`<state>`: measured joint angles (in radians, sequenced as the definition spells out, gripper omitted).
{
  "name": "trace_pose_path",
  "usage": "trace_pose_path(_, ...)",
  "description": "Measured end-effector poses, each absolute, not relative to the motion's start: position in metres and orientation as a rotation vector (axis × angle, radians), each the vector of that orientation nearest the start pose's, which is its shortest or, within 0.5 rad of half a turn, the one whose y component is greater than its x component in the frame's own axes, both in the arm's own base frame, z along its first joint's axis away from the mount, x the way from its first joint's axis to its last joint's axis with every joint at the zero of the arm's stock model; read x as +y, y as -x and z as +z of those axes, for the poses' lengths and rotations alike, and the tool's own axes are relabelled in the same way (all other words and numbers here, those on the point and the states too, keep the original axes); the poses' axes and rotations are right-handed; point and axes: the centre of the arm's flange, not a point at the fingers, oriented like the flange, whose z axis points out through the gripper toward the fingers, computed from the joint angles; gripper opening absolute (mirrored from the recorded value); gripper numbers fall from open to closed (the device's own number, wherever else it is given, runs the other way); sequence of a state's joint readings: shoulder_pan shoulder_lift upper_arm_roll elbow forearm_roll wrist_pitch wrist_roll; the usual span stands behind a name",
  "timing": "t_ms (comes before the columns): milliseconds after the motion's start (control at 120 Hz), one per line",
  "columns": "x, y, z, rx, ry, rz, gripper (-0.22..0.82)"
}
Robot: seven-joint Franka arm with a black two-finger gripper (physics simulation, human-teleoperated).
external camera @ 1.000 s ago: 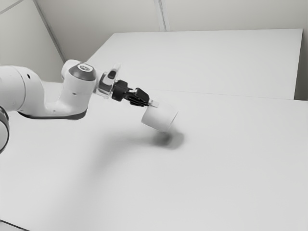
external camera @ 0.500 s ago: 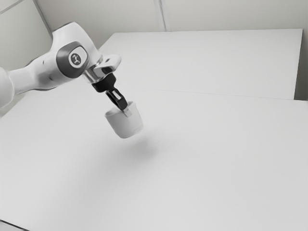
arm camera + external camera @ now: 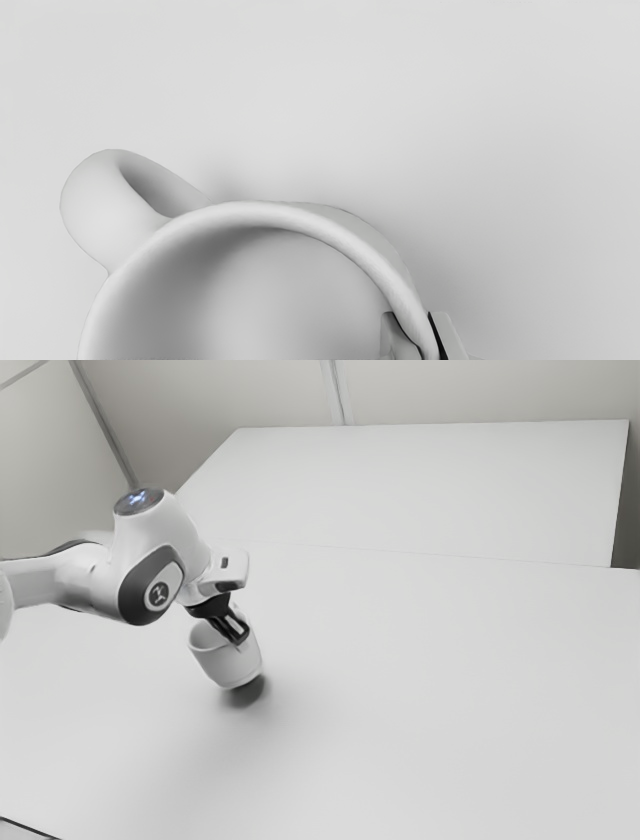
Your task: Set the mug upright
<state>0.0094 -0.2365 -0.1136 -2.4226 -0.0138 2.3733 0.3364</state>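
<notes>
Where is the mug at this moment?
The mug is toward the exterior view's left, tilted, its rim pinched in the pincer, with its shadow on the table beneath.

No words or nos. legible, just logo-type marks. Ext. view: white, smooth-shelled robot arm [image 3: 165, 545] w/ small round dk. grey badge [image 3: 158, 596] on its lower joint housing, near the housing's edge toward the ext. view's right; badge bears a pale branching emblem, no letters readable. Dk. round cap [image 3: 127, 507] on the arm's upper joint, at the housing's top edge, has bluish-white marks, too small to read.
</notes>
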Motion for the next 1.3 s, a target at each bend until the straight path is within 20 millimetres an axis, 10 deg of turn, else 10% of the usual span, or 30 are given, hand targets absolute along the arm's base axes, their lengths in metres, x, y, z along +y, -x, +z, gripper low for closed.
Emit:
trace_pose_path(800, -0.046, -0.469, 0.362, 0.386, 3.061, -0.359, -0.18)
trace_pose_path(1067, -0.052, -0.469, 0.366, 0.377, 3.071, -0.365, 0.31)
trace_pose_path(1300, -0.053, -0.487, 0.412, 0.218, 3.168, -0.272, 0.51)
